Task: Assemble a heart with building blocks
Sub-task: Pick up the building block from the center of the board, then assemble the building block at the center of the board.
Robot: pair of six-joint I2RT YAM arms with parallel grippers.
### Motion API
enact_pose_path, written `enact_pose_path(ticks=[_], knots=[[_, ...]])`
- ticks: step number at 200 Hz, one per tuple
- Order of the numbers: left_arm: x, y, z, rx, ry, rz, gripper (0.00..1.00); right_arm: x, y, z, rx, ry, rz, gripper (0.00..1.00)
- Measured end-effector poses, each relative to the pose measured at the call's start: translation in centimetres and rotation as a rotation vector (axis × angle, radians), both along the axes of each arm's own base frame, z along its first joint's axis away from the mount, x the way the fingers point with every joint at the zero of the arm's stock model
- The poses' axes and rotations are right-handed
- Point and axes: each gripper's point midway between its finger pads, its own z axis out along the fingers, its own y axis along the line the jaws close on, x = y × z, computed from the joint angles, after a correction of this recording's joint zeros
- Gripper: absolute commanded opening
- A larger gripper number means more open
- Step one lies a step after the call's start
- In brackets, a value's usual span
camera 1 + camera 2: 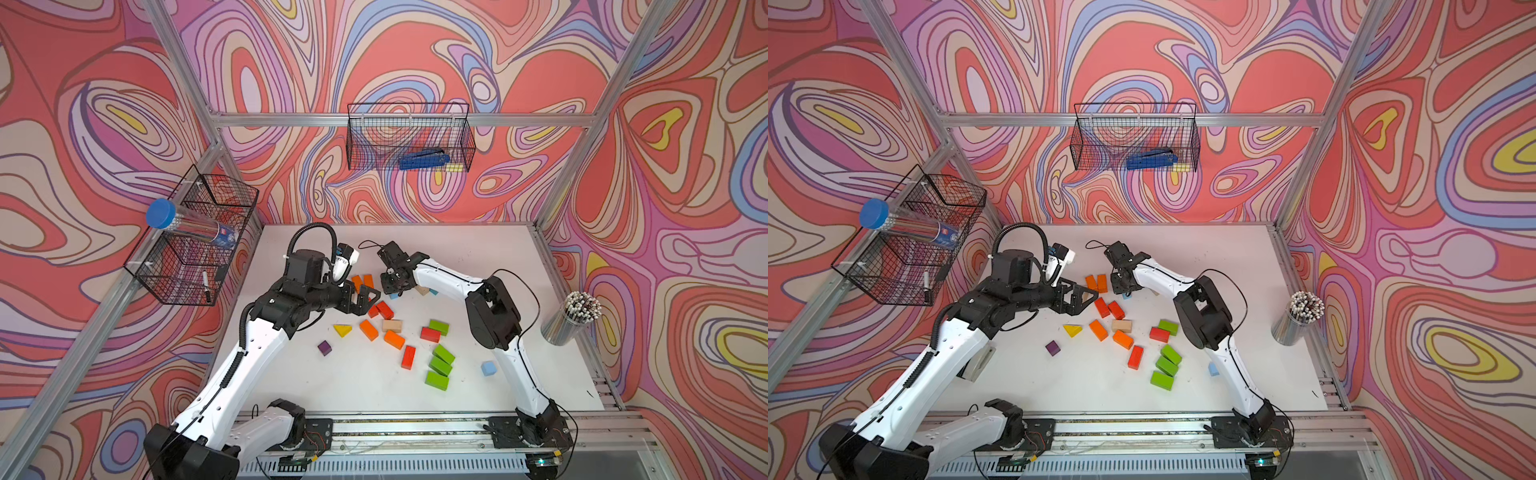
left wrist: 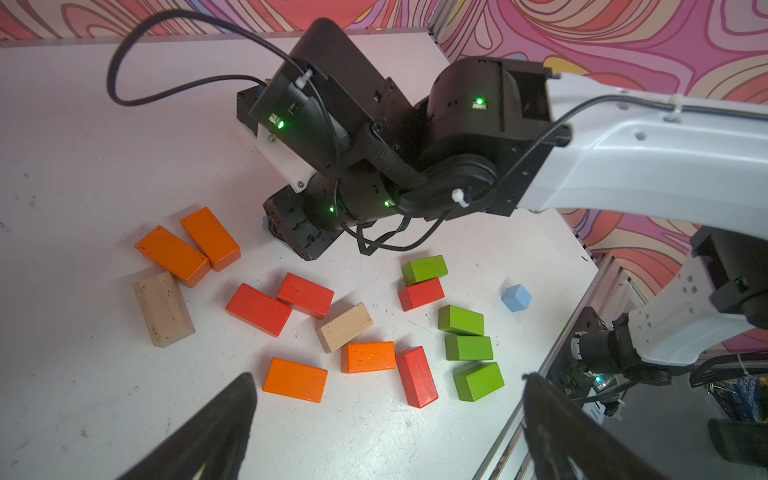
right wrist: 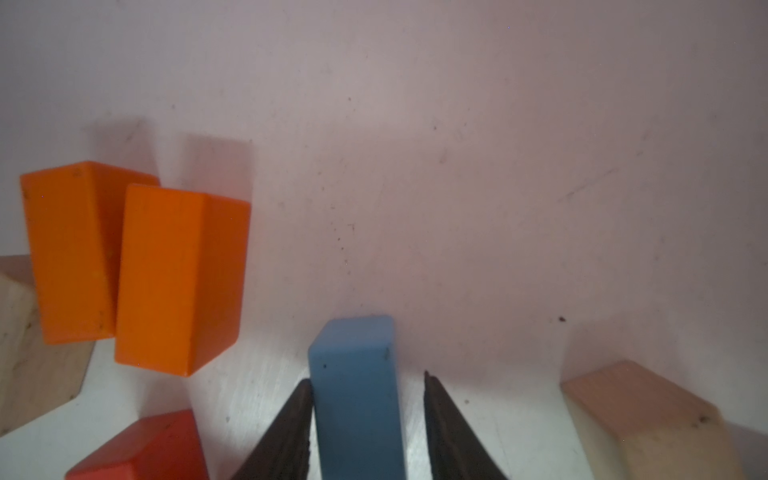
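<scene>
Blue brick (image 3: 353,345) was spotted far-middle on the table (image 1: 498,257), straddled by the right gripper (image 3: 368,376), jaws apart, one side seemingly untouched. Light, stiff, slick wood was guessed, best pinched across its long sides.

Walls (image 1: 415,50): swirling contour pattern in coral, pink, lilac, blue, yellow. Table (image 1: 478,245): plain white. Blocks (image 1: 394,339), read around the plain wood brick (image 1: 392,325): orange pair (image 1: 368,280) at 11 o'clock, red pair (image 1: 384,309) at 11, yellow wedge (image 1: 342,330) at 9, purple cube (image 1: 324,348) at 8, green bricks (image 1: 440,365) at 5, light blue cube (image 1: 488,368) at 4.
</scene>
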Motion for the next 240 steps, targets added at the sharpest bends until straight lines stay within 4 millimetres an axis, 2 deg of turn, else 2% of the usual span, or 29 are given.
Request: enact_pose_path(ticks=[59, 118, 144, 183, 207, 240], knots=[[0.0, 0.0, 0.0, 0.0, 0.0, 0.0, 1.0, 0.2, -0.3, 0.0, -0.019, -0.009, -0.011, 0.3], [0.0, 0.0, 0.0, 0.0, 0.0, 0.0, 1.0, 0.2, -1.1, 0.2, -0.046, -0.026, -0.024, 0.29], [0.0, 0.0, 0.0, 0.0, 0.0, 0.0, 1.0, -0.5, -2.4, 1.4, -0.056, -0.035, -0.034, 0.28], [0.0, 0.0, 0.0, 0.0, -0.001, 0.001, 1.0, -1.5, -5.7, 5.1, -0.039, -0.073, -0.076, 0.28], [0.0, 0.0, 0.0, -0.001, -0.002, 0.001, 1.0, -1.9, -9.0, 7.0, -0.029, -0.097, -0.132, 0.28], [0.0, 0.0, 0.1, -0.001, -0.003, 0.001, 1.0, -2.4, -14.5, 7.3, -0.036, -0.088, -0.26, 0.29]])
